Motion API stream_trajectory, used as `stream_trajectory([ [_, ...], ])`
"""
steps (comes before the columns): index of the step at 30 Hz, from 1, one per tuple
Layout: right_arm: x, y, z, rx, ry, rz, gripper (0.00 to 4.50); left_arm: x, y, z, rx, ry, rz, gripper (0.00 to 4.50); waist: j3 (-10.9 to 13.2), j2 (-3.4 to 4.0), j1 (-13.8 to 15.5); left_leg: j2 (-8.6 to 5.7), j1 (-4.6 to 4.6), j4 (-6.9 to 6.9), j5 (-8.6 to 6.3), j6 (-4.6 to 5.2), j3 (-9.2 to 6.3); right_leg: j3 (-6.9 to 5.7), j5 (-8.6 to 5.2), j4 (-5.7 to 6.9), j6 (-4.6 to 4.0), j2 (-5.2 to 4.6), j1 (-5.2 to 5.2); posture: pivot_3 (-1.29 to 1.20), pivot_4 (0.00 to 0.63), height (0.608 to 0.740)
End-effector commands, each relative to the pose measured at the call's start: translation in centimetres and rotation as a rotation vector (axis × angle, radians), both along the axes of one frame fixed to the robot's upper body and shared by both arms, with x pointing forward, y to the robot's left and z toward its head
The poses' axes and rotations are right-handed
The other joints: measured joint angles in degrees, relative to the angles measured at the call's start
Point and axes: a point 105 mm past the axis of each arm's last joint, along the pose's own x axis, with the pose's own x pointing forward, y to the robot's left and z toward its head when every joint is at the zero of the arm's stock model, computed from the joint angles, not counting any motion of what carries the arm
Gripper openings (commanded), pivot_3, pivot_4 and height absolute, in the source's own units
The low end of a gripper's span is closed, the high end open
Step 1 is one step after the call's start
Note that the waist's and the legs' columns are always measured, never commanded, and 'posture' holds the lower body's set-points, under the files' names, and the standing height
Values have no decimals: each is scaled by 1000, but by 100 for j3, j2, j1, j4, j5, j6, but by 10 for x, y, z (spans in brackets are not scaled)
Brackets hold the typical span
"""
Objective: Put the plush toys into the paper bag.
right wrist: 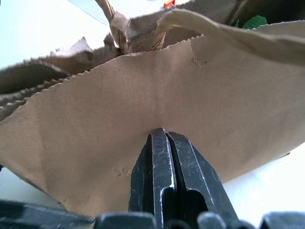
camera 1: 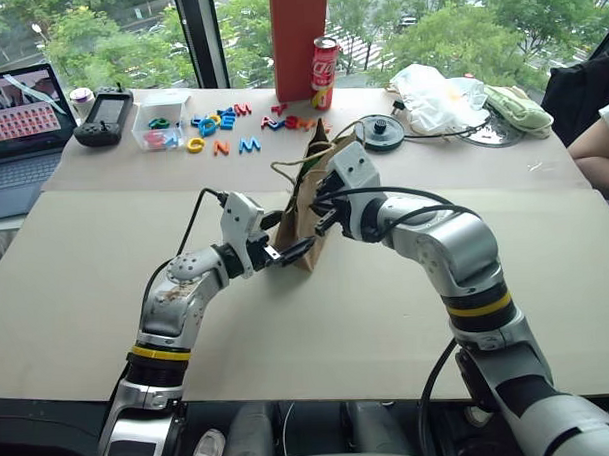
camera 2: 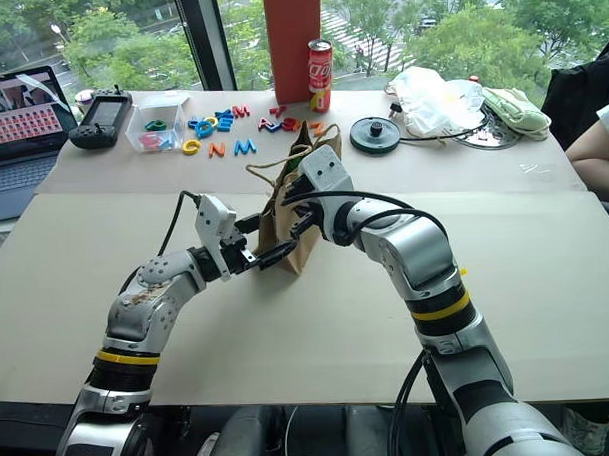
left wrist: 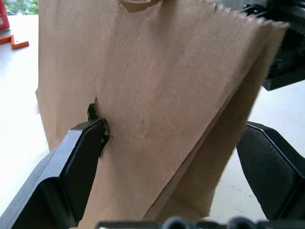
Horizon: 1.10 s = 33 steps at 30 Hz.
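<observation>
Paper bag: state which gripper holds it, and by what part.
The right gripper is shut on the paper bag, pinching its side wall near the rim. The left gripper straddles it, open.

paper bag [camera 1: 309,223]: interior mostly hidden by its own walls; a sliver of green [right wrist: 251,21] shows past the rim, another [left wrist: 91,112] at a tear in the wall, neither identifiable. laptop [camera 1: 16,128] at far left cut off by the edge. person's arm [camera 1: 594,148] at far right cut off. right hand [right wrist: 164,143]: whether paper is pinched cannot be told.
</observation>
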Motion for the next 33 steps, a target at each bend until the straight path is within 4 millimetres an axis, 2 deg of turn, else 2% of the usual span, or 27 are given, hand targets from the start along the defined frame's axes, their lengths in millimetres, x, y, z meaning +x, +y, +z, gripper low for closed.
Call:
stream_trajectory([
  [1,0,1,13,9,-45,-1,6,4,-5,11,13,-84,44,4500,0,0,-2,0,0,0,0,0,0,0,0,0,0,1,0,0,150,739],
  [9,-1,2,13,16,-43,-4,6,8,-6,11,6,-123,130,4500,0,0,-1,1,-1,0,0,0,0,0,0,0,0,0,-1,0,150,739],
  [12,-1,2,13,17,-43,-2,0,9,-4,12,1,-134,154,3766,0,0,1,0,0,0,0,0,0,0,0,0,0,0,0,0,150,739],
  [21,-1,-1,13,5,-46,-3,0,12,-2,14,-25,-132,172,477,0,0,2,1,-1,0,0,0,0,-1,0,0,0,0,0,0,150,739],
  [25,-9,-11,13,-7,-51,26,0,14,0,16,-48,-133,194,477,0,0,8,0,-1,0,0,0,0,-1,0,-2,0,-1,1,0,150,739],
  [31,-38,-24,20,-5,-70,157,0,16,2,19,-90,-128,203,477,0,0,16,-1,-10,0,0,0,-5,-4,1,-5,1,-4,0,0,150,739],
  [33,-42,-28,23,17,-69,171,0,17,2,20,-107,-131,203,477,0,0,7,-1,-9,0,0,1,-7,-5,1,-7,1,-2,0,0,150,739],
])
